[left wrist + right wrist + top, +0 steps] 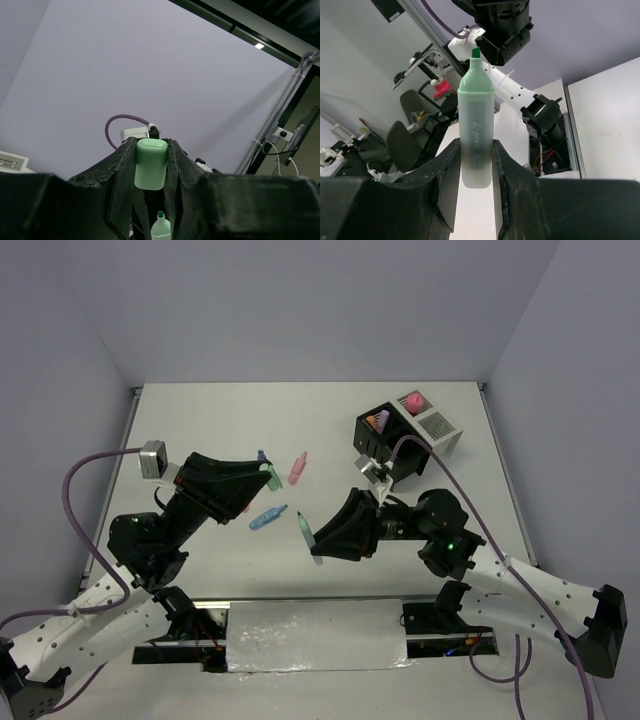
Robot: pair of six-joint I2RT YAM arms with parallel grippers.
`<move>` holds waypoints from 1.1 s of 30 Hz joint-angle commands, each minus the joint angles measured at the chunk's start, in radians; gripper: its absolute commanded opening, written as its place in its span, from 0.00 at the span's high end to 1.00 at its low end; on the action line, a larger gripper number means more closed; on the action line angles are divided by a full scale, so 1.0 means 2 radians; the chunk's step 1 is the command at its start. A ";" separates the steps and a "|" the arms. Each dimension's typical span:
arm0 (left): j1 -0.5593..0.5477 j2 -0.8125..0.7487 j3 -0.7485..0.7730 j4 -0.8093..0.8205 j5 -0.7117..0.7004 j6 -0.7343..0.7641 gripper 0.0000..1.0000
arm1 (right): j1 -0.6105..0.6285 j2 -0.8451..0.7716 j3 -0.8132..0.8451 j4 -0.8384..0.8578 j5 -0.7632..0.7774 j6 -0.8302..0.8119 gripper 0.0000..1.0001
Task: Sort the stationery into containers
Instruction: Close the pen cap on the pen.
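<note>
Frosted plastic highlighter [476,125]; smooth plastic cap [151,162]

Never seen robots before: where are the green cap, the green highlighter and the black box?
green cap [150,162]: left wrist view, its side.
green highlighter [476,135]: right wrist view, its barrel.
black box [362,438]: top external view, its near wall.

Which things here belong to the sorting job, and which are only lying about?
Job: green highlighter, green cap, pink highlighter, blue highlighter, black box, white box.
Lying about: white sheet, purple cables.
</note>
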 commanded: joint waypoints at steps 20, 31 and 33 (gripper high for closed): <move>0.001 -0.012 0.013 -0.023 -0.005 -0.010 1.00 | 0.021 0.079 0.121 -0.066 0.047 -0.092 1.00; 0.001 -0.016 0.010 -0.028 -0.006 -0.005 1.00 | 0.022 0.073 0.131 -0.095 0.066 -0.116 1.00; 0.001 -0.019 0.014 -0.034 -0.009 -0.003 1.00 | 0.022 0.070 0.124 -0.092 0.067 -0.114 1.00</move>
